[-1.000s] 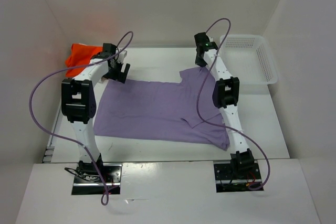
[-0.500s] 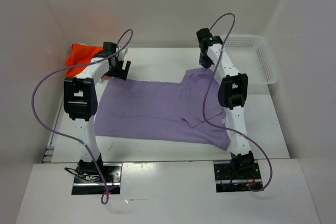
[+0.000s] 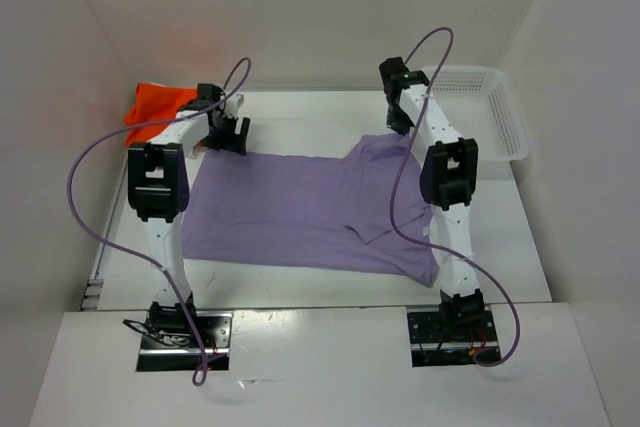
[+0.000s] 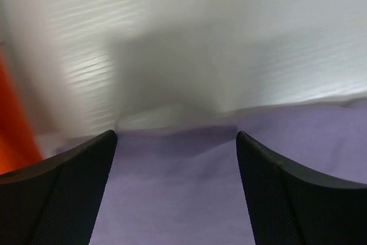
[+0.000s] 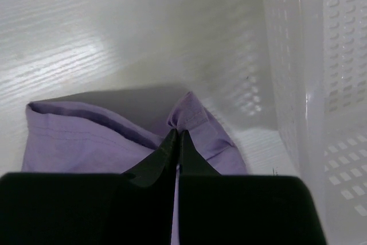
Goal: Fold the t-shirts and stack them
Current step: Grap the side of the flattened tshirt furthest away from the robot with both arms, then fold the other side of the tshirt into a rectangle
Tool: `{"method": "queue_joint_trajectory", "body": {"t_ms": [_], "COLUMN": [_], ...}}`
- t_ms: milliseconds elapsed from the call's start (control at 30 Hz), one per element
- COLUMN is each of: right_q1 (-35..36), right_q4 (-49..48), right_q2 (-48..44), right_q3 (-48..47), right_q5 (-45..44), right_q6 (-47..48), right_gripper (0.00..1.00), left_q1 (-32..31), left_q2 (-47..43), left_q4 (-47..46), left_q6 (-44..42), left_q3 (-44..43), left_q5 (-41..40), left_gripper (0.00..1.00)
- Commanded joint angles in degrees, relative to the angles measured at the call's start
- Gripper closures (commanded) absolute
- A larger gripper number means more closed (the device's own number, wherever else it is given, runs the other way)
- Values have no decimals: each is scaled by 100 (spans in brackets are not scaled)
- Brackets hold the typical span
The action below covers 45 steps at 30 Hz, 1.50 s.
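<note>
Across the middle of the surface (image 3: 300, 122) lies the lavender t-shirt (image 3: 290, 212), spread flat, apparently so its far edge can be taken at both corners for a fold. The orange t-shirt (image 3: 150, 107) sits bunched beyond its far left corner, and the white basket (image 3: 480, 112) beyond its far right. Right gripper (image 5: 176, 133): jaws together, clamped on a pinch of the shirt's far right corner, cloth puckered at the tips. Left gripper (image 4: 176, 136): jaws wide apart over the far left hem, holding nothing; contact with the cloth not discernible.
</note>
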State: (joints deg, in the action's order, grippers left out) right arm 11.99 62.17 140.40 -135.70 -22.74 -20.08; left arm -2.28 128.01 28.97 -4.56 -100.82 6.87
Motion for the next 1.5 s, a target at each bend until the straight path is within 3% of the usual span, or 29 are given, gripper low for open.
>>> {"method": "queue_joint_trajectory", "body": {"t_ms": [0, 367, 433, 567, 667, 733, 800, 833, 900, 933, 1133, 1267, 1467], "right_q1": [32, 146, 198, 260, 260, 260, 260, 260, 260, 312, 374, 497, 769], "right_q4": [32, -126, -126, -126, -126, -126, -126, -126, -126, -179, -337, -478, -346], "right_q2": [-461, -689, -689, -794, -856, -909, -961, -962, -1032, -1136, -2181, -3236, -4643], "right_q3": [218, 615, 685, 738, 738, 738, 738, 790, 939, 1027, 2353, 3888, 5473], "right_q5": [-213, -442, -442, -503, -555, -556, -556, -486, -486, -486, -433, -100, 347], "right_q6": [-14, -14, -14, 38, 39, 39, 39, 39, 39, 39, -145, -443, -1313], "right_gripper": [100, 100, 100, 100, 100, 100, 100, 100, 100, 100, 100, 100, 100], "left_q1": [342, 623, 624, 572, 571, 623, 685, 685, 685, 685, 685, 546, 360], "left_q2": [-257, -189, -74, 136, 251, 312, 383, 383, 383, 261, -784, -2021, -3113], "left_q4": [-154, -200, -32, 118, 231, 232, 232, 232, 232, 110, -76, -190, -59], "left_q6": [218, 316, 237, 183, 183, 131, 131, 131, 131, 131, -404, -1098, -2127], "left_q3": [-35, -25, -131, -263, -263, -263, -263, -263, -263, -115, 518, 1326, 2495], "left_q5": [-72, -134, 217, 140, -125, -256, -257, -187, -38, 146, 745, 518, 228], "left_gripper": [9, 8, 8, 24, 26, 36, 53, 72, 88, 100, 100, 100, 100]}}
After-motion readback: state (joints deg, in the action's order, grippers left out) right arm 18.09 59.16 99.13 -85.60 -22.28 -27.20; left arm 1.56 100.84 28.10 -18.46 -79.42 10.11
